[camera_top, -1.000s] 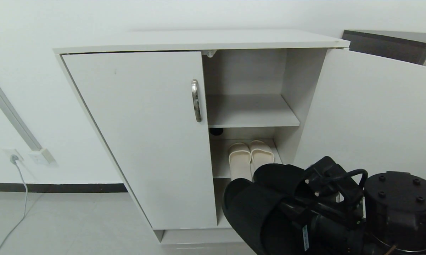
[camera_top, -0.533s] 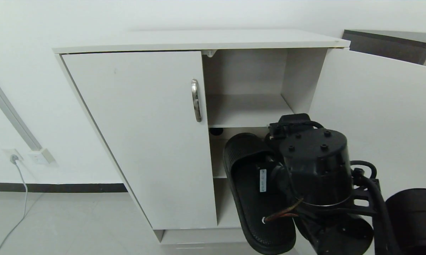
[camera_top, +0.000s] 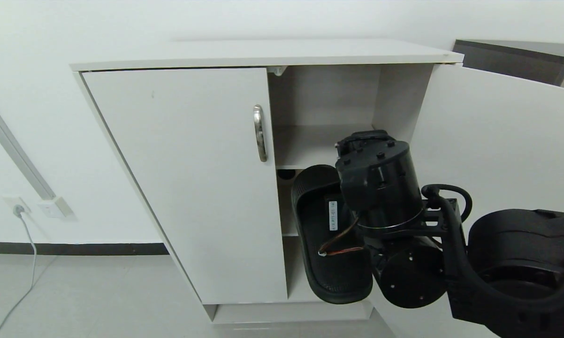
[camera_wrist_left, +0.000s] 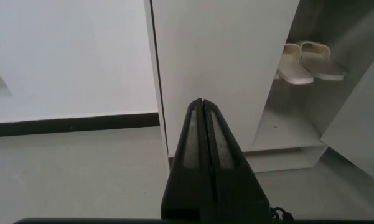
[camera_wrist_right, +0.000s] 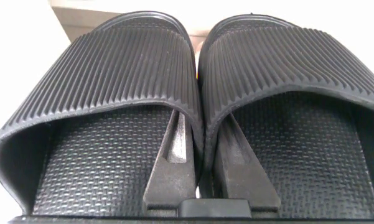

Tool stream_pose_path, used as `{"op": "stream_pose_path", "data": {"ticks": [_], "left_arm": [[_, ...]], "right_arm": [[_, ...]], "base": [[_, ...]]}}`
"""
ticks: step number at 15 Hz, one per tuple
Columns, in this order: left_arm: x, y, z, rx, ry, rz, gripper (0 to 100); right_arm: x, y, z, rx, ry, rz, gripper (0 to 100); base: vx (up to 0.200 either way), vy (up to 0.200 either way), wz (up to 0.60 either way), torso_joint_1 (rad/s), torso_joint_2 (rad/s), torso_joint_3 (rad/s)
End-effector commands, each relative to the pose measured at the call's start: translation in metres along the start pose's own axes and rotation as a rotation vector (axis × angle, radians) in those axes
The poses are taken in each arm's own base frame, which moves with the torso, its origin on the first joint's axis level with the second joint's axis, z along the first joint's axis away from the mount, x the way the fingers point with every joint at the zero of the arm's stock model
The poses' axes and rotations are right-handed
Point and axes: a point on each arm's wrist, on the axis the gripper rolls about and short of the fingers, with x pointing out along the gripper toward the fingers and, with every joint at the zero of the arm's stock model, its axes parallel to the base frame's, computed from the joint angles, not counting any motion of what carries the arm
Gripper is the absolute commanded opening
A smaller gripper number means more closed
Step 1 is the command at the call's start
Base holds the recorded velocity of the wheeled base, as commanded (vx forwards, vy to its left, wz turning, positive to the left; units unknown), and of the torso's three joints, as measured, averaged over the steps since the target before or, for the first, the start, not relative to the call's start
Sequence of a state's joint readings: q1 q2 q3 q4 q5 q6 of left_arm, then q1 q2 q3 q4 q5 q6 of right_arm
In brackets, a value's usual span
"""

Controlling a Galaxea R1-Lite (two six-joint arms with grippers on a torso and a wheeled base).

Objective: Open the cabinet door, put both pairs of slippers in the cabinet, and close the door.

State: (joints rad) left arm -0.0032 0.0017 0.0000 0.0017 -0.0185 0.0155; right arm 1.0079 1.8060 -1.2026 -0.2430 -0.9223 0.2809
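A: So, where is the pair of black ribbed rubber slippers (camera_wrist_right: 112,81) at this moment?

B: Clamped in the right gripper (camera_wrist_right: 202,118). In its wrist view the two fingers (camera_wrist_right: 171,165) run in under the straps, one into each slipper. They squeeze the two inner edges together, so the pair hangs side by side.

A: And relative to the tall white two-door cabinet (camera_top: 263,51)?

B: In the head view one slipper stands on end at the mouth of the open right half. One end is up just below the middle shelf (camera_top: 305,145) and the other is down near the bottom of the opening. It sits between the edge of the shut left door (camera_top: 183,178) and the black right arm. How deep inside it is, I cannot tell.

A: What about the right door (camera_top: 498,155)?

B: Swung wide open toward the robot's right. The left door's curved metal handle (camera_top: 260,133) is untouched.

A: The other pair?

B: The cream-coloured slippers (camera_wrist_left: 311,61) lie side by side on the lower shelf (camera_top: 284,216) of the right compartment, as the left wrist view shows.

A: Left gripper (camera_wrist_left: 203,107)?

B: Its fingers are pressed flat together with nothing between them. It hangs above the grey floor (camera_wrist_left: 81,162) in front of the shut left door, well apart from both pairs.
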Motion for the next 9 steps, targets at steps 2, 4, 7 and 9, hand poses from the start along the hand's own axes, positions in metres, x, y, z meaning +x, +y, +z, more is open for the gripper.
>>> {"op": "stream_pose_path", "data": {"ticks": [2, 4, 7, 9], "left_arm": [[0.0, 0.0, 0.0, 0.0, 0.0, 0.0, 0], [0.0, 0.0, 0.0, 0.0, 0.0, -0.001, 0], [0.0, 0.0, 0.0, 0.0, 0.0, 0.0, 0], [0.0, 0.0, 0.0, 0.0, 0.0, 0.0, 0]], "right_arm": [[0.0054, -0.0017, -0.0003, 0.003, 0.002, -0.01, 0], [0.0066, -0.0023, 0.0012, 0.021, -0.003, -0.012, 0], [0.0063, -0.0012, 0.0064, 0.044, -0.02, -0.005, 0], [0.0067, -0.0015, 0.0065, 0.044, -0.02, -0.005, 0]], "base": [[0.0, 0.0, 0.0, 0.0, 0.0, 0.0], [0.1, 0.0, 0.0, 0.001, 0.0, 0.001], [0.2, 0.0, 0.0, -0.001, 0.0, 0.005], [0.2, 0.0, 0.0, 0.002, 0.0, 0.005]]}}
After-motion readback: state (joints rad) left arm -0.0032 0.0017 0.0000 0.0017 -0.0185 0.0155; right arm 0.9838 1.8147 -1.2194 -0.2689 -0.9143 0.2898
